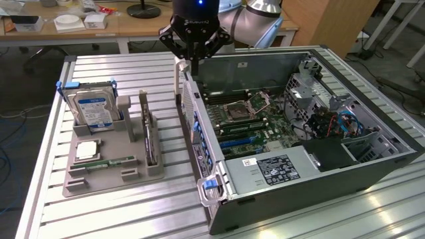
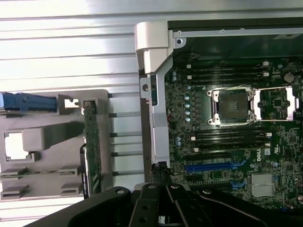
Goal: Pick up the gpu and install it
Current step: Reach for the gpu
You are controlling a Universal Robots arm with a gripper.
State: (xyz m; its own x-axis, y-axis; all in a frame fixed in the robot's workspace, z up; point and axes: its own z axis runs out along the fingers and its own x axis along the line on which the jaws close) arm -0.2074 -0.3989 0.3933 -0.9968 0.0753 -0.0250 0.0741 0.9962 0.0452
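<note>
Pre-grasp stage — gripper [image 1: 193, 63] fingers closed, empty, hovering at the case [image 1: 371, 164] rear edge; gpu [image 1: 150, 142] upright in tray [image 1: 106, 181]. Needs opening, moving to card.

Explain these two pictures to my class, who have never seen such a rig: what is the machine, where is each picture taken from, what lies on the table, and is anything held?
The machine is a robot arm. The black claw at its tip is the end effector, its "hand". One picture comes from a camera standing off the arm that sees the whole scene. The other comes from a camera on the wrist, looking down past the claw.

On the slatted metal table lies an open computer case with its motherboard exposed. Beside it, a grey tray holds spare parts: a hard drive and the gpu, a thin dark card standing on edge.

The end effector hangs over the case's edge, shut. I see nothing in its grip; the gpu is in the tray.
</note>
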